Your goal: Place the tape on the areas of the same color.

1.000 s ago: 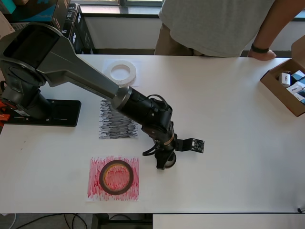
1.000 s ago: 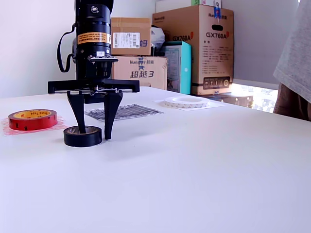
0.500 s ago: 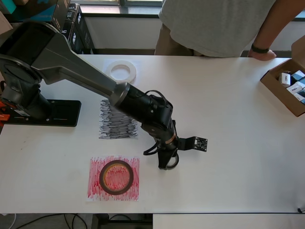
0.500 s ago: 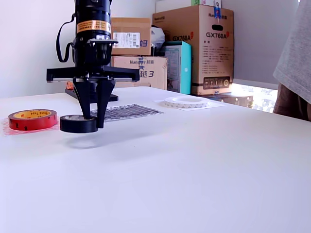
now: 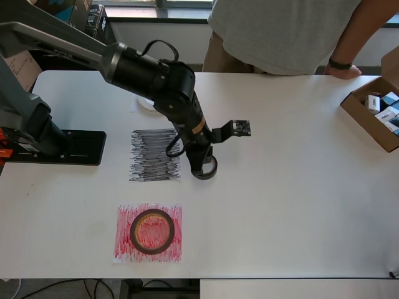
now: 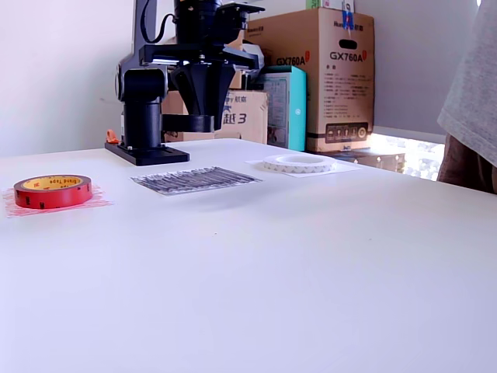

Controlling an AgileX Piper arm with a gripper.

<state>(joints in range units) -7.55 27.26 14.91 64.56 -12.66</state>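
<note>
Arm reaches out from its base over the bench, wrist pointing down — gripper (image 5: pixel 202 165) pinching the black tape roll (image 5: pixel 206 169), held up off the bench just beside the right edge of the black patch (image 5: pixel 154 155) in the overhead view. Red tape roll (image 5: pixel 151 231) lies on the red patch (image 5: pixel 127 246).

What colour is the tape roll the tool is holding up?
Black. The small roll in the tool shows best in the overhead view.
</note>
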